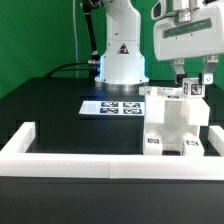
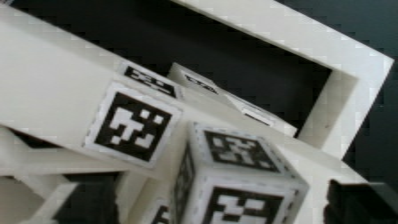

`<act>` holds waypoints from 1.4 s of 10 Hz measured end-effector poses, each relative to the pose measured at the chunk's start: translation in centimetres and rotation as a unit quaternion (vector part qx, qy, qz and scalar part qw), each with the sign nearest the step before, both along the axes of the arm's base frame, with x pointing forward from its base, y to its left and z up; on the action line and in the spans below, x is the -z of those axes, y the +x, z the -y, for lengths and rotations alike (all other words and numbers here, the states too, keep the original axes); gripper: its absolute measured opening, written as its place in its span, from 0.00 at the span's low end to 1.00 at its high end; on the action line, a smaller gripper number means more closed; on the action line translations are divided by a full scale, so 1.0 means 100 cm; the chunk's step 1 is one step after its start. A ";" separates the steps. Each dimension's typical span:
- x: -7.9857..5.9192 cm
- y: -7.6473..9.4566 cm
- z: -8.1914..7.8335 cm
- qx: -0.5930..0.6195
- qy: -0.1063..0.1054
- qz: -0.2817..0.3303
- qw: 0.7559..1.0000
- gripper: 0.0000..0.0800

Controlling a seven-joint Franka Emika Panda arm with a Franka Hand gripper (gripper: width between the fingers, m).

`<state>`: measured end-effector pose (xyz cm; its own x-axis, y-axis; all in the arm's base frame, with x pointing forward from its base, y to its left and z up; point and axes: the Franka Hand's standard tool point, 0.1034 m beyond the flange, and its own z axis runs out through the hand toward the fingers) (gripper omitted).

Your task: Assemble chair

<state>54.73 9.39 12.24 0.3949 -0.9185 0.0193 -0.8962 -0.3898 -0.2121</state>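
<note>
black table [image 1: 50, 110]; arm [image 1: 185, 35] pointing straight down, tool [image 1: 193, 82] flanking chair [image 1: 172, 125] top.

The exterior view sits a little above the black table [image 1: 50, 110] and looks across the barrier wall [image 1: 100, 163] toward the arm's base [image 1: 120, 60] from a middling distance. The wrist view is tilted and very near, filled by tagged chair [image 2: 231, 150] parts — the same chair [image 1: 175, 125] stands at the exterior view's right.
</note>
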 end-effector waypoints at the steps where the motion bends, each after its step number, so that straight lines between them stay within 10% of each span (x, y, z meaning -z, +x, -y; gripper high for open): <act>1: 0.000 0.001 -0.001 -0.028 -0.006 0.004 1.000 0.79; 11: 0.000 0.002 -0.005 -0.448 -0.109 0.026 0.887 0.81; 14: 0.000 0.002 -0.002 -0.489 -0.118 0.028 0.864 0.53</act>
